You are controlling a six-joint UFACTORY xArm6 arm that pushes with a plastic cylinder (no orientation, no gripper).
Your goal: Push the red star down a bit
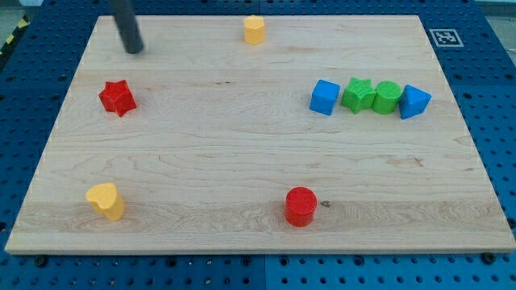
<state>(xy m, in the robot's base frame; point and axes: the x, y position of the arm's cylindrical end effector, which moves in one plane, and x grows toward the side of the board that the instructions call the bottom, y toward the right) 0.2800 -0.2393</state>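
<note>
The red star (117, 97) lies on the wooden board (242, 137) at the view's left, in the upper half. My tip (135, 50) stands above the star, a little to its right, with a clear gap between them. The dark rod rises from the tip to the view's top edge.
A yellow hexagonal block (255, 29) sits near the top edge. A row at the right holds a blue cube (324, 97), a green star (357, 94), a green cylinder (386, 97) and a blue block (414, 101). A yellow heart (106, 200) and a red cylinder (301, 205) lie near the bottom.
</note>
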